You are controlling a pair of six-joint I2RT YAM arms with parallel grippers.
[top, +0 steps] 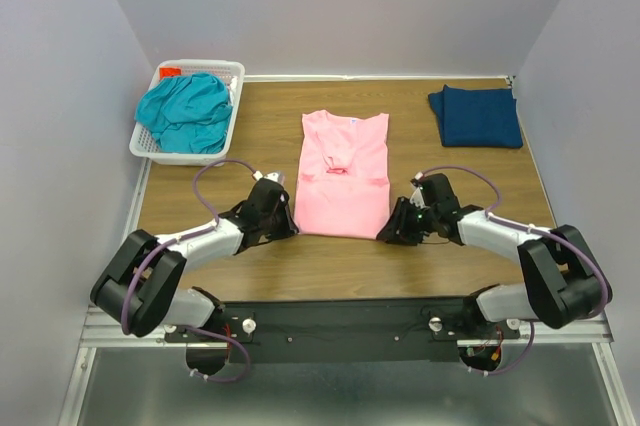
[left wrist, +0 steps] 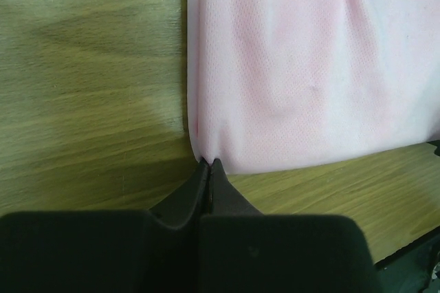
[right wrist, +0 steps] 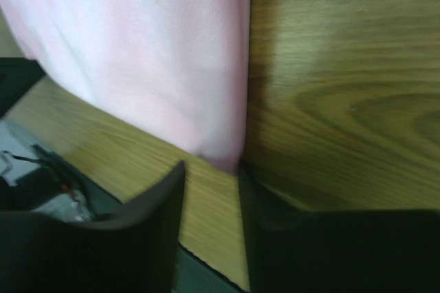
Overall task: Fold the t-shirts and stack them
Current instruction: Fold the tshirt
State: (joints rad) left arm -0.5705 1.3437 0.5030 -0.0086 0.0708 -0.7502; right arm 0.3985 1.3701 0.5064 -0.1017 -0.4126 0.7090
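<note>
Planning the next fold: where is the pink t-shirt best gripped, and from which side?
Grip the pink t-shirt by its two near hem corners, coming from the near edge, low over the table: it lies flat as a narrow strip, hem nearest. The left tool pinches one corner; the right tool straddles the other, jaws apart.

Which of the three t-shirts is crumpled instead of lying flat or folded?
The teal t-shirt, bunched up in the white basket at the far left. The light pink t-shirt lies flat mid-table, and the navy t-shirt sits folded at the far right.
</note>
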